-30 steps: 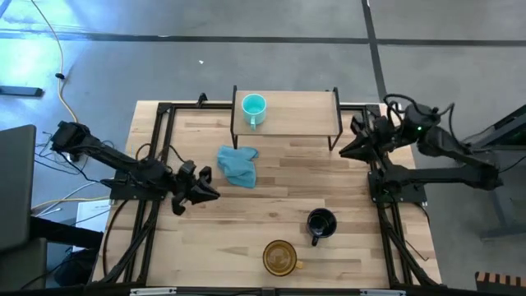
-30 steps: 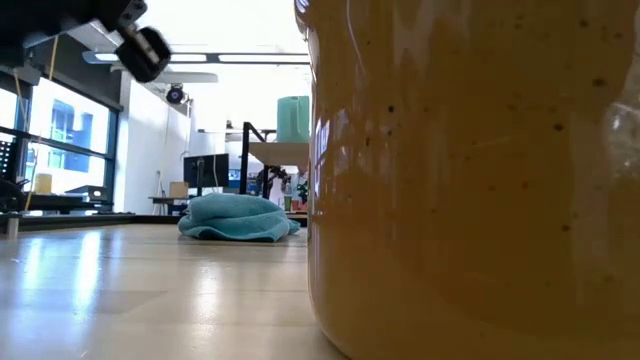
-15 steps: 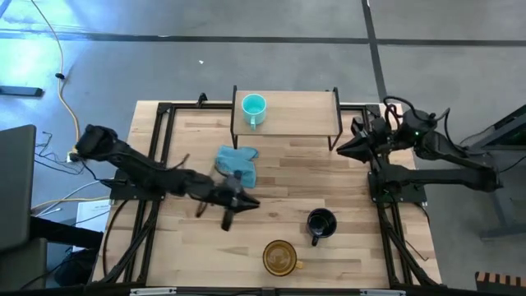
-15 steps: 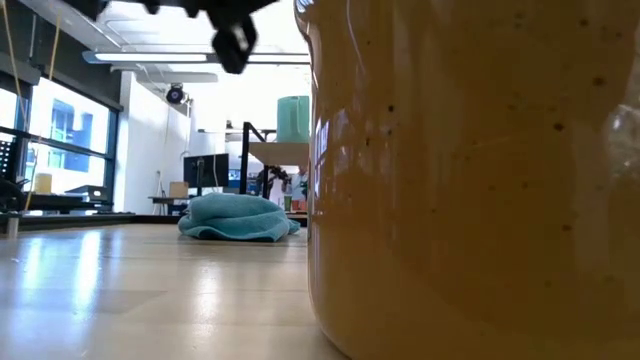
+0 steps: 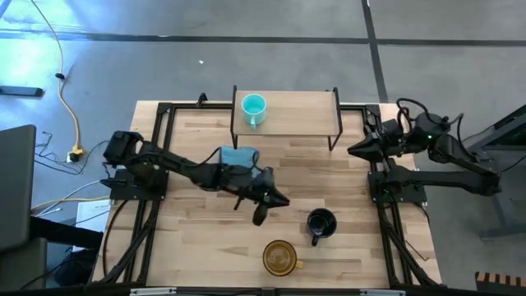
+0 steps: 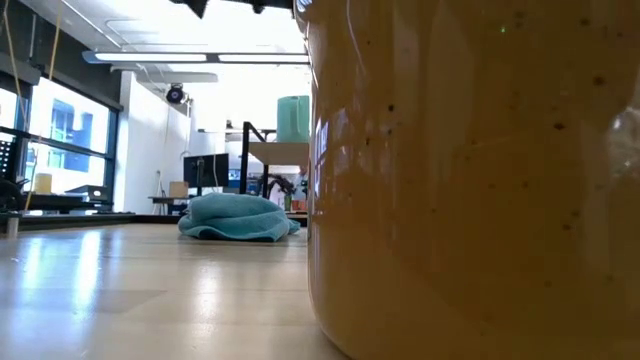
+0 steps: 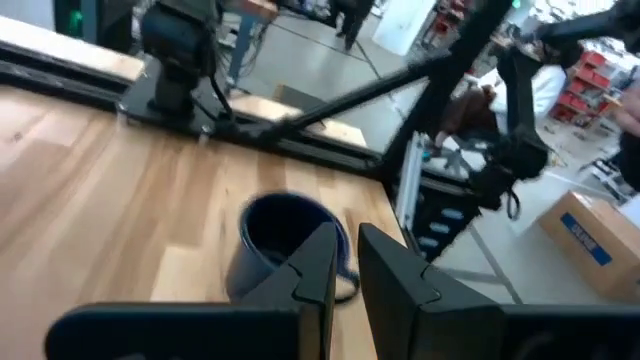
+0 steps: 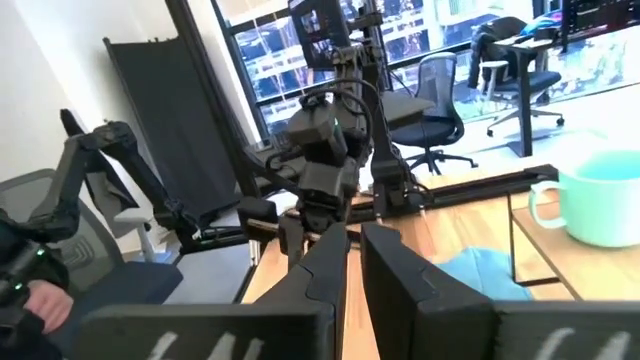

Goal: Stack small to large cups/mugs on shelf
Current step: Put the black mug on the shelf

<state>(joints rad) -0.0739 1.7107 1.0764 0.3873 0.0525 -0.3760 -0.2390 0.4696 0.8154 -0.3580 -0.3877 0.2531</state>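
Left gripper (image 5: 269, 205): extended over the mid-table, just beside the black mug (image 5: 320, 223) and not touching it; jaws nearly closed on a thin gap, nothing between them.
Right gripper (image 5: 355, 151): parked at the table's right edge, near the shelf (image 5: 292, 111); jaws close together, nothing held.
Turquoise mug (image 5: 253, 108): upright on the shelf's left end.
Black mug: upright on the tabletop, right of centre.
Amber mug (image 5: 280, 256): upright at the near table edge; it fills the low view.
Cloth (image 5: 238, 155): crumpled before the shelf, partly under the left arm.
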